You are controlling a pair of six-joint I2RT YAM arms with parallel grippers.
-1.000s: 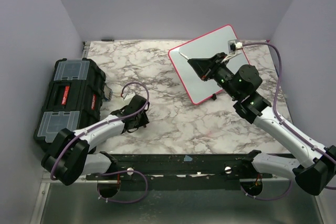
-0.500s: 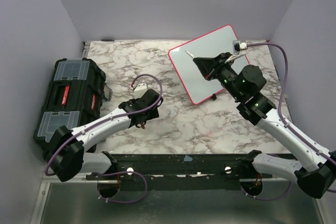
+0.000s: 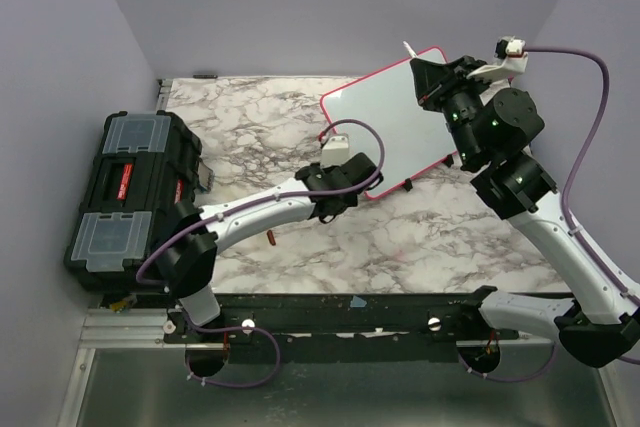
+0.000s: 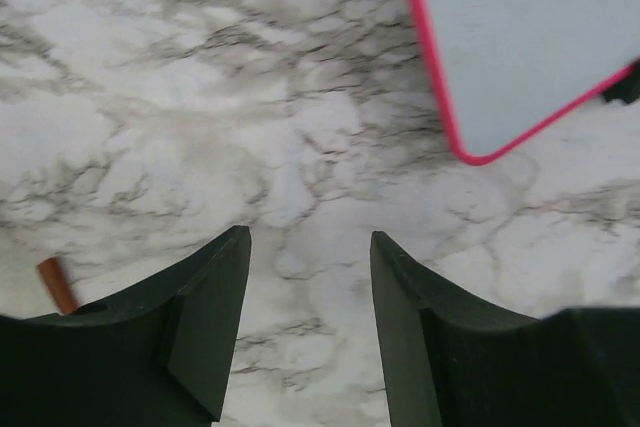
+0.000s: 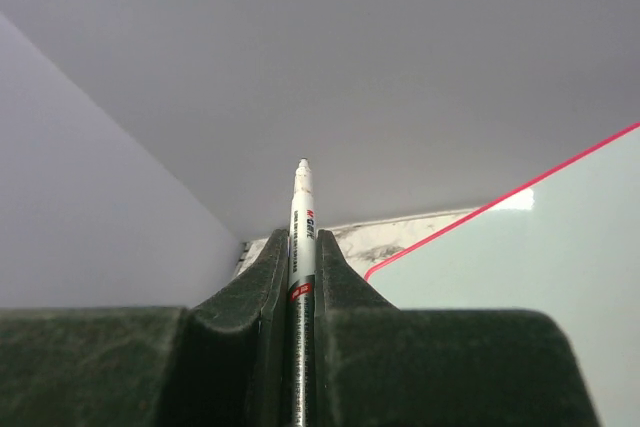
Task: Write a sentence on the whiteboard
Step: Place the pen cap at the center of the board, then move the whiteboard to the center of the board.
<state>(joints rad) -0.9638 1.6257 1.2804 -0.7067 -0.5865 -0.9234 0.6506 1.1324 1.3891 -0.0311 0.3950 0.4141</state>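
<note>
The whiteboard [image 3: 385,127], white with a pink-red rim, lies at an angle on the marble table at the back right. No sentence shows on its surface [image 5: 540,247]. My right gripper [image 3: 425,75] is lifted over the board's far corner, shut on a white marker [image 5: 303,207] whose tip [image 3: 407,47] points up toward the back wall. My left gripper [image 3: 338,187] hovers just left of the board's near corner [image 4: 520,37]. Its jaws [image 4: 310,232] stand open over bare marble with nothing between them.
A black toolbox [image 3: 130,187] with clear lid compartments sits at the table's left edge. A small orange-brown piece [image 3: 272,238] lies on the marble to the left of my left gripper [image 4: 57,285]. A small dark object [image 3: 408,185] sits at the board's near edge. Purple walls close in on three sides.
My left arm has swung right and forward to the board's near corner, its jaws wider, leaving the orange-brown piece on the table. My right gripper has lifted the marker higher toward the back right.
</note>
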